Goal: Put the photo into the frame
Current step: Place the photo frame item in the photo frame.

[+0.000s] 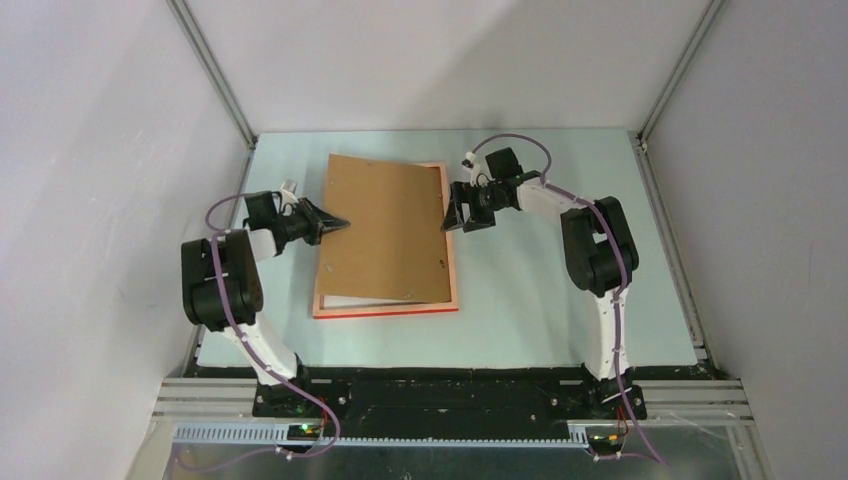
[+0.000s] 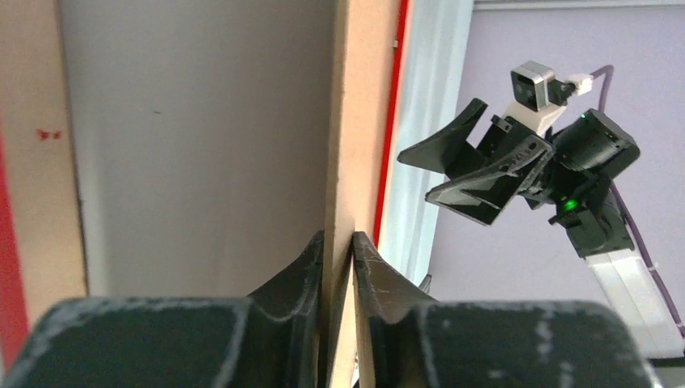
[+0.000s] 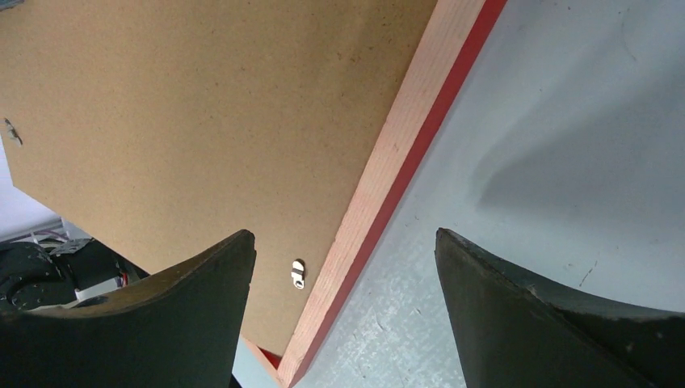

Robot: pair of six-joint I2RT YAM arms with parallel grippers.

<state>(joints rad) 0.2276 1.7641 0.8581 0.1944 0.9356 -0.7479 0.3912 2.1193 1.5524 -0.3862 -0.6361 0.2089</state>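
Grip check: your left gripper (image 1: 337, 224) is pinched on the left long edge of the backing board (image 1: 385, 225). The left wrist view shows a finger (image 2: 303, 267) on each side of that thin edge, but you can't tell how firm the pinch is. Your right gripper (image 1: 462, 222) is spread wide and holds nothing. It hangs over the frame's right rail, just beside the board's right edge.

The frame (image 1: 390, 309) lies face down on the table (image 1: 560, 280), pale back up, with its long axis running away from the arm bases. The photo (image 2: 202, 145) looks to be already inside it, white back up. It sits below the board and to the right of your left gripper, with one pale sliver showing at the near left corner in the top view.

What matters for the next move is the board. It is skewed against the frame: its far left corner sticks out past the far rail, and its left side is held up while the right side rests down by the right rail. It probably has to be turned square to the frame's long axis before it goes down. Your left arm holds the edge to be lowered, and your right arm is nearer the resting edge and free to steady it.
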